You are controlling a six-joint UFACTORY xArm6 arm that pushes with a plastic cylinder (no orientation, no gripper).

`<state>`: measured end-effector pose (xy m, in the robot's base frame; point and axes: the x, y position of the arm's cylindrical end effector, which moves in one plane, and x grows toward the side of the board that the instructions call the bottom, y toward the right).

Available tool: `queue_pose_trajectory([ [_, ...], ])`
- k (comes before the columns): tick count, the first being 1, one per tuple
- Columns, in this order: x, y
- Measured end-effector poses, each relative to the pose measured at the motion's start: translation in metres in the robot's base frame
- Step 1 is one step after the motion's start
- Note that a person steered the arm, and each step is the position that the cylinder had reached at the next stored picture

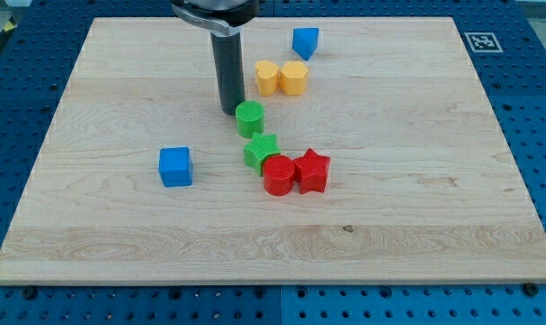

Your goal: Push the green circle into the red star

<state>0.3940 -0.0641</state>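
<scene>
The green circle (250, 118) stands near the board's middle, a little toward the view's top. My tip (232, 110) is right at its upper left, touching or nearly touching it. The red star (312, 171) lies below and to the right of the green circle. A red circle (278, 175) sits against the star's left side. A green star-like block (262, 151) lies between the green circle and the red circle, touching the red circle.
A blue cube (175, 167) sits at the left. A yellow heart (267, 78) and a yellow hexagon (293, 78) touch each other near the top. A blue block (305, 42) lies above them. The wooden board (435, 208) rests on a blue perforated table.
</scene>
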Motion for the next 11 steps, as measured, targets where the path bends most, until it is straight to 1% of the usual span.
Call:
queue_pose_trajectory([
  [1, 0.0, -0.017],
  [2, 0.02, 0.013],
  [3, 0.02, 0.021],
  [4, 0.02, 0.052],
  [5, 0.014, 0.062],
  [6, 0.022, 0.075],
  [7, 0.02, 0.087],
  [8, 0.013, 0.094],
  [9, 0.025, 0.104],
  [10, 0.025, 0.104],
  [11, 0.039, 0.104],
])
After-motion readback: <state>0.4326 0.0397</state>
